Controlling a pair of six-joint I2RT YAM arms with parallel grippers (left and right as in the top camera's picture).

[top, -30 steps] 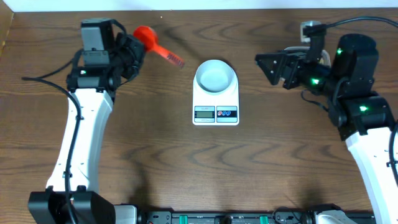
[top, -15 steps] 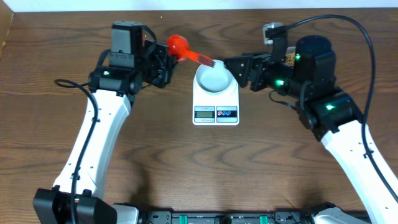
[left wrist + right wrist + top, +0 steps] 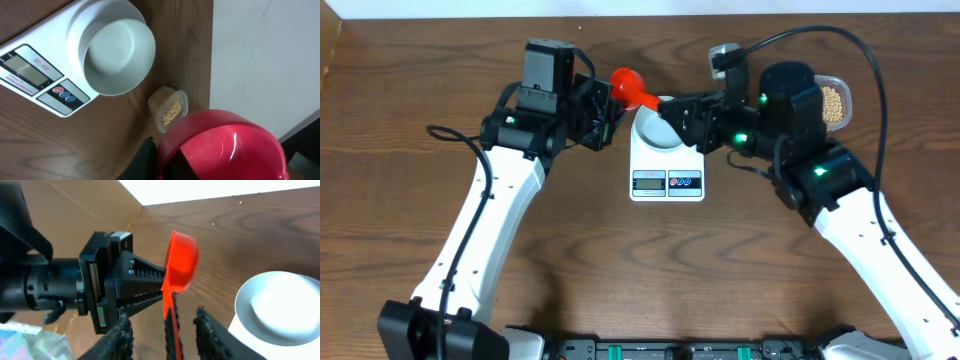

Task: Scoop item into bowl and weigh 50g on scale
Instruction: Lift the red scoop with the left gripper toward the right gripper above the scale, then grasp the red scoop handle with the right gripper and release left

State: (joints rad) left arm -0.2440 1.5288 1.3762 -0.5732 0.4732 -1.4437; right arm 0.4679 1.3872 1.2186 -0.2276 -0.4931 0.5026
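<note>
The pale bowl (image 3: 658,128) stands empty on the white scale (image 3: 667,168), and both also show in the left wrist view, bowl (image 3: 117,47) and scale (image 3: 37,75). My left gripper (image 3: 604,112) is shut on a red scoop (image 3: 629,87), which is empty (image 3: 225,150) and held just left of the bowl. My right gripper (image 3: 673,112) is open, with its fingers on either side of the scoop's handle (image 3: 171,322). The beans (image 3: 833,103) lie in a clear tub (image 3: 844,84) at the far right.
The tub of beans also shows in the left wrist view (image 3: 168,109), beyond the scale near the table's back edge. A crinkled plastic bag corner (image 3: 30,342) lies at the right wrist view's lower left. Both arms crowd over the scale.
My left arm has carried the red scoop right, up to the bowl's left edge. My right arm has swung left, uncovering the tub, and its open fingers now straddle the scoop's handle.
</note>
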